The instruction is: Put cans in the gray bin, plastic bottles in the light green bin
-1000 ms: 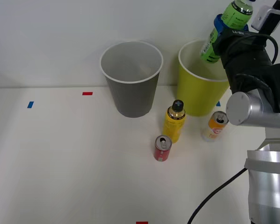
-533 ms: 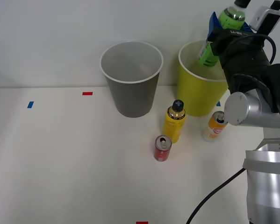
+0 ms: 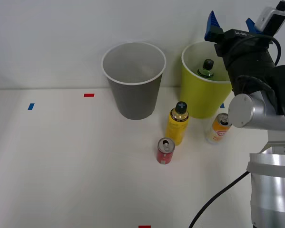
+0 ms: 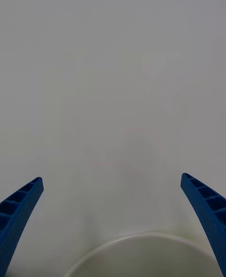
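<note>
Right gripper [image 3: 231, 24] spread wide and empty above the light green bin [image 3: 197, 99]; green-label bottle [image 3: 206, 69] sits inside. Release step appears complete. Yellow-label bottle [image 3: 177, 124] stands at 7 o'clock from that bin, likely next; red can [image 3: 165, 151] and orange-and-white can [image 3: 219, 128] await the gray bin [image 3: 136, 102].

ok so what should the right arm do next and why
Probably swing down toward the yellow bottle. The fingers are open and empty above the green bin, with the green bottle already inside; that one plastic bottle stands on the table, nearer than the cans.
</note>
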You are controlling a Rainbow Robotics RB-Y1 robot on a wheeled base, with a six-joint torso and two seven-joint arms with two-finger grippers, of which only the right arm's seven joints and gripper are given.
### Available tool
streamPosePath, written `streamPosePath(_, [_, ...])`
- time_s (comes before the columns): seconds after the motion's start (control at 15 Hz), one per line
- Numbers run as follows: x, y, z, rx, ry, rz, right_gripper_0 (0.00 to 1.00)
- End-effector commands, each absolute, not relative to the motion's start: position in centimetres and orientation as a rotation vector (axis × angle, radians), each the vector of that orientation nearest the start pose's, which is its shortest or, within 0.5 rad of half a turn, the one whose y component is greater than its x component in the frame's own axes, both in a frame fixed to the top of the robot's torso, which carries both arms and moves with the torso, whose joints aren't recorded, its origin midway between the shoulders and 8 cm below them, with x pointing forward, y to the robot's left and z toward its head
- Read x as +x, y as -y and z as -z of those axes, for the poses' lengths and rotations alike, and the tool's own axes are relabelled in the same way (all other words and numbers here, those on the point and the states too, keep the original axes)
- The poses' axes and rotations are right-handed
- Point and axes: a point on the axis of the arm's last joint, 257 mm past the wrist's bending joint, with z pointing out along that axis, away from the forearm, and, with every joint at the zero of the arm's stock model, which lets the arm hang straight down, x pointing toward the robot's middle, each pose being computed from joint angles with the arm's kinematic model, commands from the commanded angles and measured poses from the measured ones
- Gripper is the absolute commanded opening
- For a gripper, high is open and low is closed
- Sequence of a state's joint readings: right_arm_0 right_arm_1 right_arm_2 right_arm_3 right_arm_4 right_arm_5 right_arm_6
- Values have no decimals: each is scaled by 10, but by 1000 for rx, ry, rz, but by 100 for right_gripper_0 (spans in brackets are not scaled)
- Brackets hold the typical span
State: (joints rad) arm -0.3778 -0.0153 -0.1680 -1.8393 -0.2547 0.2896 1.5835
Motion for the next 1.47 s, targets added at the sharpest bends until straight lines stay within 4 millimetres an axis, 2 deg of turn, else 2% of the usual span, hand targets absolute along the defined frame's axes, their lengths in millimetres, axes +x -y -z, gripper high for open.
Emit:
streamPosePath(0.07, [593, 224, -44, 127, -1221, -230, 100])
streamPosePath(0.53, [590, 226, -49, 135, -1195, -240, 100])
streamPosePath(0.87, [584, 223, -57, 171, -1158, -324, 100])
streamPosePath(1.0, [569, 229, -61, 188, -1137, -352, 100])
streamPosePath(1.2, [541, 238, -49, 192, -1139, -338, 100])
streamPosePath(1.4, [497, 248, -29, 176, -1163, -281, 100])
streamPosePath(1.47, [475, 253, -20, 159, -1182, -249, 100])
